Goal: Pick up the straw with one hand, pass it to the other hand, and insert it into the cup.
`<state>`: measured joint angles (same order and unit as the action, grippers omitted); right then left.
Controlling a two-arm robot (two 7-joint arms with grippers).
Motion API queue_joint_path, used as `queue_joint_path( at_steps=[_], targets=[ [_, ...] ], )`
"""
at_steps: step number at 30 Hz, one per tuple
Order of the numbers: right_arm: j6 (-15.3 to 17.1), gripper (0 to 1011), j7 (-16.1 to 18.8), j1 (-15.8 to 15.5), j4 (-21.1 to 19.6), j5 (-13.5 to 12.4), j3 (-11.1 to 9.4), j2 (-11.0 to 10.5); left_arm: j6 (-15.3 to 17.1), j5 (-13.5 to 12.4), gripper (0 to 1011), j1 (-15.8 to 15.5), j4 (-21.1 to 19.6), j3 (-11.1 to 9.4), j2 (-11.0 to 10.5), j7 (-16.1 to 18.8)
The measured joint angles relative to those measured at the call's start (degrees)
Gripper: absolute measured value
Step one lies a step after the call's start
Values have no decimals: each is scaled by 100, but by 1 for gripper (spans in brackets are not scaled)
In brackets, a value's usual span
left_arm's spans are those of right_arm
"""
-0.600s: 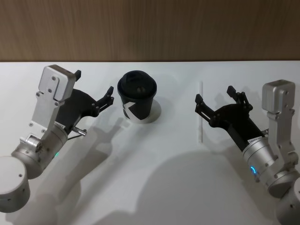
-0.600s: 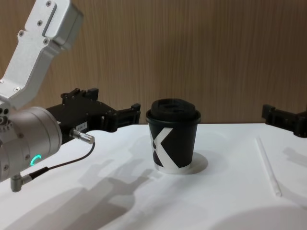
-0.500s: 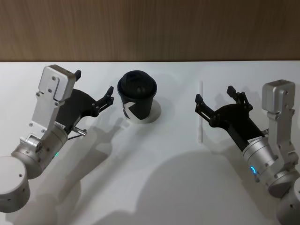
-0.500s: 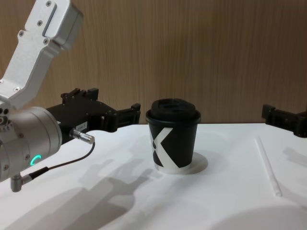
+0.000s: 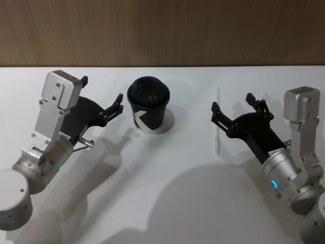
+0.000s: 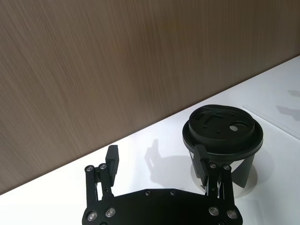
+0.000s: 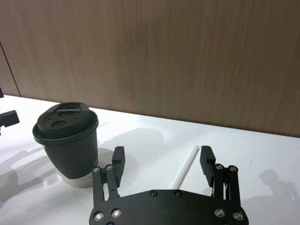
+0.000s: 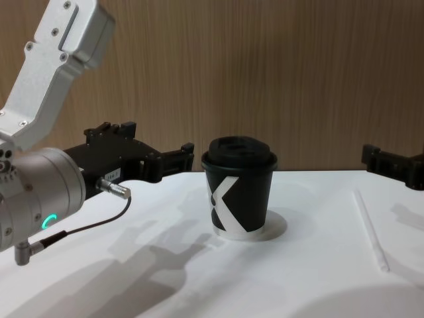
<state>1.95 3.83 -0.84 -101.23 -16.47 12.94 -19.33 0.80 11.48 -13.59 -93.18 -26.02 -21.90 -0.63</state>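
Your straw lies flat on the desk, right of centre, untouched. Your right claw hangs spread just beside it, likely lined up for the pickup. Toward the far edge, the left claw, also spread, flanks the upright cup, ready for the handover.

The left gripper holds its two black fingers wide apart, with nothing between the jaws but bare white table. The cup stands upright outside the jaws, just beyond one fingertip, which overlaps the cup's black wall; whether they touch cannot be told. Its domed lid is seen from above, with a small sip hole on the side away from the jaws. Farther out past the cup, well clear of the jaws, the straw lies flat on the table. A brown wood-grain wall rises ahead of the fingertips.
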Motion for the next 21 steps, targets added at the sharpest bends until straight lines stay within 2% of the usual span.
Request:
queue_joint_path(
  at_steps=[21],
  targets=[
    [0,1001,0,0,0,0,0,0,0,0,1003,0,0,0,0,0]
  ],
)
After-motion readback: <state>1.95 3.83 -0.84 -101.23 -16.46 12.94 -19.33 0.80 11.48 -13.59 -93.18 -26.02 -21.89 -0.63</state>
